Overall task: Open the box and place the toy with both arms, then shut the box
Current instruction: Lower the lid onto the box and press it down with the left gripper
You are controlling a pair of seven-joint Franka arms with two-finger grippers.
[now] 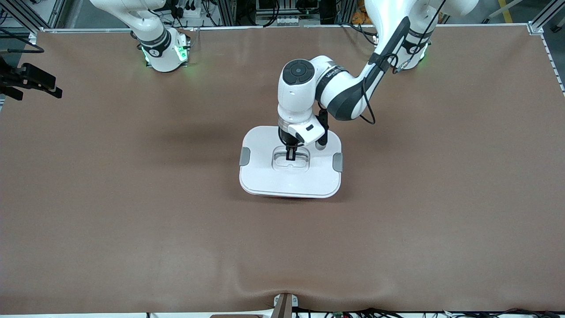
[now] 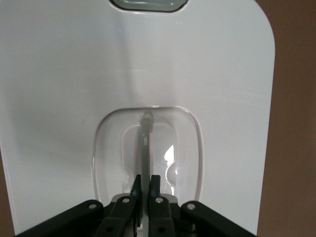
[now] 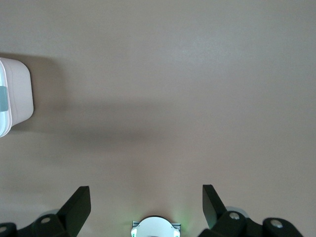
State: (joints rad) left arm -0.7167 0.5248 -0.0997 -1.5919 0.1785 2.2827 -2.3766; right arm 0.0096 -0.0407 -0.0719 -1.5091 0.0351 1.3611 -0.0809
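Pinching the thin grey handle (image 2: 144, 148) in the lid's recess, the left gripper (image 2: 145, 185) stands straight down on the box (image 1: 265, 176), its jaws shut narrow on that upright strip. The lid is smooth glossy white plastic with rounded corners and a grey clip (image 1: 244, 156) at each short end. The handle's long axis runs straight out from between the fingers, so any lift goes directly upward. The right gripper (image 3: 145, 207) waits with jaws wide over bare brown mat, the box off to its side. No toy shows.
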